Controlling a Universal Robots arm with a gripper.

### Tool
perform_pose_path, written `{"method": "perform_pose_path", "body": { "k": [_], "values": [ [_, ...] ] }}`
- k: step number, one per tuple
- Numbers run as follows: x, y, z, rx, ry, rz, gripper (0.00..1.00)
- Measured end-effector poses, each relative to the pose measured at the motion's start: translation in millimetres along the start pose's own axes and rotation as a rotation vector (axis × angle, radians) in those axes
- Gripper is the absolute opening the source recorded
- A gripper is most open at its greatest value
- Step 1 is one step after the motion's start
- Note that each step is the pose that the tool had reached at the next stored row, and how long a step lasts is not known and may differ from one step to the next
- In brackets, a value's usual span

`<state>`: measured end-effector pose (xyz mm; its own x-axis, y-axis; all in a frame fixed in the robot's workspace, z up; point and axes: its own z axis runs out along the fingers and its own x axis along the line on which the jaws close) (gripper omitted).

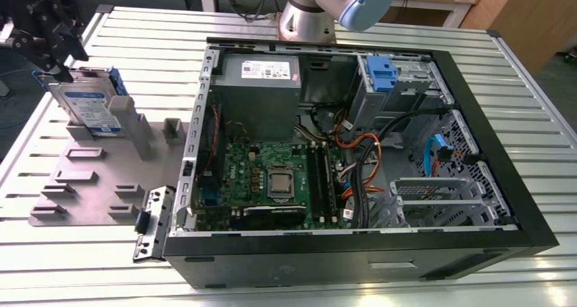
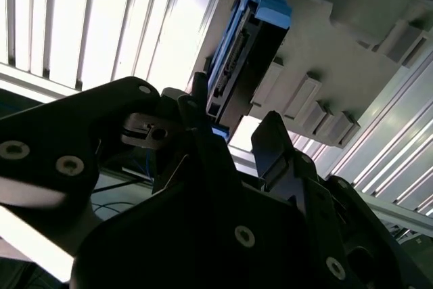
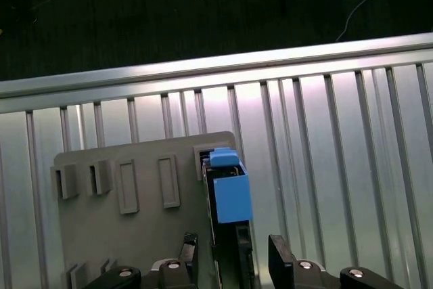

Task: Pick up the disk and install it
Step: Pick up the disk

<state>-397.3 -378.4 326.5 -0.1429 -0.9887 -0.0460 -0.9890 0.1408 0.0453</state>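
Note:
The disk point(image 1: 88, 105), a silver drive with a white-and-blue label in a bright blue carrier, stands on edge in a slot of the grey fixture plate point(image 1: 86, 192) at the exterior view's left. My black gripper point(image 1: 54, 67) hangs just over its upper end. In the first wrist view the gripper point(image 3: 233, 262) is open, with one finger point(image 3: 189, 248) on each side of the disk point(image 3: 230, 197) and a small gap on both sides. In the second wrist view the gripper point(image 2: 233, 123) sits close below the disk point(image 2: 240, 59).
An open computer case point(image 1: 487, 185) lies on the slatted metal table point(image 1: 541, 104), with the motherboard, cables and a drive bay holding a blue bracket point(image 1: 379, 74). A small metal bracket point(image 1: 153, 222) lies beside the case. The arm's base point(image 1: 311, 13) stands behind the case.

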Motion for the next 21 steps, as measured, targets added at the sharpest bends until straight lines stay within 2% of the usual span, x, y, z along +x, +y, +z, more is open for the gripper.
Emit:
{"method": "perform_pose_path", "body": {
  "k": [2,8,10,11,13,21],
  "values": [
    [0.1,-0.1,2.7,-0.0001,0.0001,0.000,0.53],
    [0.2,-0.1,3.2,0.0000,0.0001,0.000,0.53],
    [0.2,-0.1,3.2,-0.0001,0.0001,0.000,0.55],
    [0.2,-0.1,3.3,-0.0001,0.0001,0.000,0.60],
    [0.2,-0.2,4.0,0.0005,-0.0006,0.000,0.60],
    [0.8,-0.6,16.3,0.0030,-0.0026,-0.005,0.60]
  ]
}}
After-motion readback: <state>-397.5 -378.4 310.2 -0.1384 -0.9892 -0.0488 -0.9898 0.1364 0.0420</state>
